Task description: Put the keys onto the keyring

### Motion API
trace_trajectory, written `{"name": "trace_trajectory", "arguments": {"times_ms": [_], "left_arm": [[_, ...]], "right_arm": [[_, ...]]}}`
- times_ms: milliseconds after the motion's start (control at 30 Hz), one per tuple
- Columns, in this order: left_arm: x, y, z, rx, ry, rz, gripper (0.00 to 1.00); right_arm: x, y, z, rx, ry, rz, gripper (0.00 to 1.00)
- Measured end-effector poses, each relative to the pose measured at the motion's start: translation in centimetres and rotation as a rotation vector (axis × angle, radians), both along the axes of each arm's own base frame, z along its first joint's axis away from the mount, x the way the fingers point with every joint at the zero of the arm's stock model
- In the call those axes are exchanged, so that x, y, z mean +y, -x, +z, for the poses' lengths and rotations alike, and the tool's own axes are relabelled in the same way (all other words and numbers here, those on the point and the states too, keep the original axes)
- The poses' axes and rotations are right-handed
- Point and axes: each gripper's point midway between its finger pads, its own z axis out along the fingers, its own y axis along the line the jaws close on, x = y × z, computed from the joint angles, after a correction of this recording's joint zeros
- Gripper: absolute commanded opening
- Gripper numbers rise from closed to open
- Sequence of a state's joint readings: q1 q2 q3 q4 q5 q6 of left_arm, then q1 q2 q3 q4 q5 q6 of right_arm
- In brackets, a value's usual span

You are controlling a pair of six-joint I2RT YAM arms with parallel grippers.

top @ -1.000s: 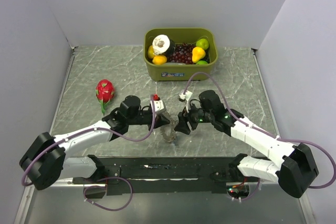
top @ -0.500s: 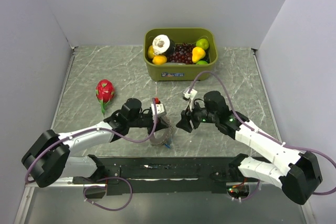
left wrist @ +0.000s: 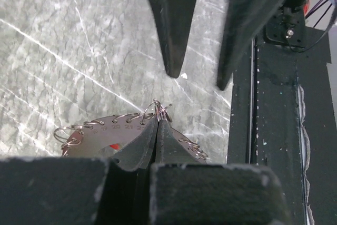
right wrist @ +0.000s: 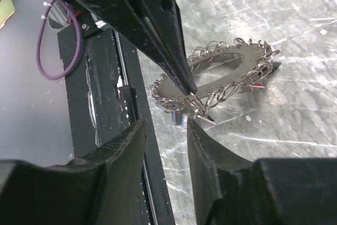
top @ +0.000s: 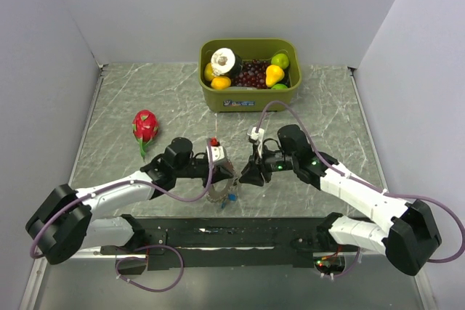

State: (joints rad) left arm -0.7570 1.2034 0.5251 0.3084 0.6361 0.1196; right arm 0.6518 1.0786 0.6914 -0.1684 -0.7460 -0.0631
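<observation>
Near edge: my left hand (left wrist: 157, 124) has its fingers pressed together, pinching the rim of the keyring (left wrist: 100, 134) and holding it at a tilt low over the tabletop (top: 145, 92). My right hand (right wrist: 166, 125) is spread and empty, its tips just beside the pinch point. A blue key (top: 231, 198) and a red key (left wrist: 113, 146) show at the ring; I cannot tell whether they are threaded.

My read: threading step, ring presented. Next move needs a key pinched on the right and fed into one small loop, with fine alignment.

Further back: dragon fruit (top: 145, 125), green bin (top: 251, 96).
</observation>
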Motion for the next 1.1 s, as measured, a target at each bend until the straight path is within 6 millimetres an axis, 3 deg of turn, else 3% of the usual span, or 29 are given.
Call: {"name": "trace_trajectory", "arguments": {"times_ms": [133,300,567,667,800,867,1100], "left_arm": [[0.2,0.5,0.5,-0.022,0.027,-0.013,0.01],[0.5,1.0,0.8,-0.04,0.048,-0.022,0.01],[0.6,1.2,1.7,-0.072,0.077,-0.029,0.01],[0.6,1.2,1.7,-0.078,0.078,-0.031,0.01],[0.6,1.3,1.7,-0.083,0.081,-0.034,0.01],[0.6,1.3,1.6,-0.084,0.084,-0.036,0.01],[0.6,1.7,1.6,-0.086,0.093,-0.055,0.01]], "right_arm": [[0.1,0.0,-0.7,0.021,0.015,0.003,0.37],[0.0,-0.3,-1.2,0.028,0.036,-0.017,0.45],[0.2,0.5,-1.9,0.031,0.05,-0.001,0.44],[0.2,1.2,-1.6,0.027,0.032,0.018,0.37],[0.2,1.8,-0.7,0.009,-0.002,0.046,0.15],[0.3,2.1,-0.3,0.003,-0.018,0.061,0.11],[0.6,2.8,0.7,0.008,-0.06,0.099,0.33]]}}
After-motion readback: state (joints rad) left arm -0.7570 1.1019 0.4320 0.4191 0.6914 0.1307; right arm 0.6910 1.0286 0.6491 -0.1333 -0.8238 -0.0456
